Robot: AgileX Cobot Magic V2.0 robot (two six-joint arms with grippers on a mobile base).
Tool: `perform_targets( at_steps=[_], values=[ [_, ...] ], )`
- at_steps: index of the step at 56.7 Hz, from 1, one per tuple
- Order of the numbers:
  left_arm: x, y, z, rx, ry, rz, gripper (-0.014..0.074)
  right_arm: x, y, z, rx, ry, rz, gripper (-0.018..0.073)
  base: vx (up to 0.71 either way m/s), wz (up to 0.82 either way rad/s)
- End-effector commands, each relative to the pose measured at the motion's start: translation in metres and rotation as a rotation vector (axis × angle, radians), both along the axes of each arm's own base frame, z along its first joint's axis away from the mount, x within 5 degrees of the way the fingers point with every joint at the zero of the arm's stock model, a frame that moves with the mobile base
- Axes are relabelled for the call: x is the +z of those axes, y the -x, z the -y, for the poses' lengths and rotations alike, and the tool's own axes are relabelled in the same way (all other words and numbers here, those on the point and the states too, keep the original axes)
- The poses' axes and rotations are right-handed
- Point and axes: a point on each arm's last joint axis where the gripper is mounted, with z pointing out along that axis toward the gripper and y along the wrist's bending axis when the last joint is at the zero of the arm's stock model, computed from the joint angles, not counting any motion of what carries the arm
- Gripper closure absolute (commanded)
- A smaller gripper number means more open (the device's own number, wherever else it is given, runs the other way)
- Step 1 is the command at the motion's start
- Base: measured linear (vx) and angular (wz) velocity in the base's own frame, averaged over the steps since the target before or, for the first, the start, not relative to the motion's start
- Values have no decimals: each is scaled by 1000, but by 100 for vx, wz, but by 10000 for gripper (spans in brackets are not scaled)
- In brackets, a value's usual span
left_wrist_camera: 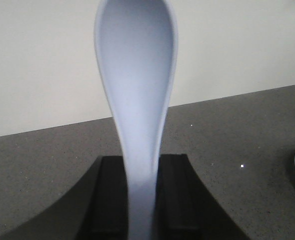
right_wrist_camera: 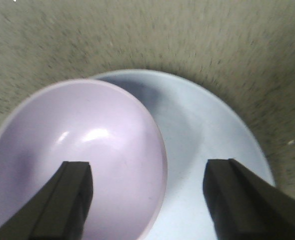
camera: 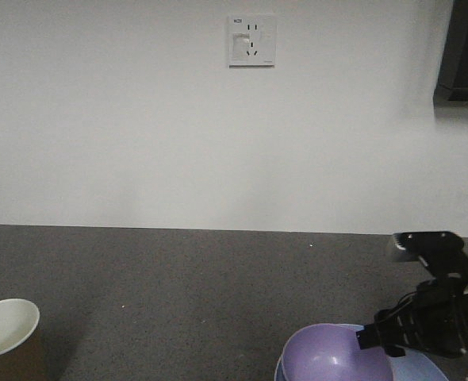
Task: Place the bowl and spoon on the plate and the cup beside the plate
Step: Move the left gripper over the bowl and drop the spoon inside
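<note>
Left fingers (left_wrist_camera: 110,195) pinch spoon (left_wrist_camera: 137,75); only front view shows cup (camera: 8,337).

We're looking at what reads as a lab or test room. Behind everything runs a plain white wall (camera: 139,119), with one white power socket (camera: 251,40) set high on it. Below, a dark grey speckled worktop (camera: 178,286) meets that wall in a straight line. Up in the right corner we catch the edge of a black fixture (camera: 464,48), too cropped to name. And there's a black robot arm (camera: 444,305) over the worktop, which settles it for us.
</note>
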Motion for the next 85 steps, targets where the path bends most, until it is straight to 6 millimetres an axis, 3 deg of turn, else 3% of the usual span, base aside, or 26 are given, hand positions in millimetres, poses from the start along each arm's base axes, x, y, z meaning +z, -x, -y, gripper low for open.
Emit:
perform_targets(
  at_steps=[1, 12, 17, 23, 35, 45, 57, 67, 85],
  values=[
    [12, 1, 0, 2, 46, 57, 594, 50, 22, 4, 0, 21, 196, 157, 0, 0],
    [9, 1, 1, -10, 26, 4, 594, 98, 80, 14, -36, 85, 375, 575, 0, 0],
    [12, -5, 3, -19, 3, -32, 594, 115, 110, 19, -65, 104, 447, 573, 0, 0],
    [17, -20, 9, -60, -54, -121, 594, 121, 139, 24, -97, 120, 535, 571, 0, 0],
    [30, -75, 44, -305, -74, -312, 594, 83, 178, 28, -119, 122, 580, 571, 0, 0],
    [27, -126, 97, -533, -58, -430, 594, 52, 192, 29, -116, 125, 548, 571, 0, 0],
    [3, -172, 175, -703, -87, -600, 594, 43, 197, 29, -115, 127, 537, 571, 0, 0],
    [-18, -192, 233, -814, -126, -728, 594, 44, 197, 29, -116, 126, 545, 571, 0, 0],
    [-39, -214, 290, -856, -126, -797, 581, 45, 197, 30, -115, 130, 554, 571, 0, 0]
  ],
)
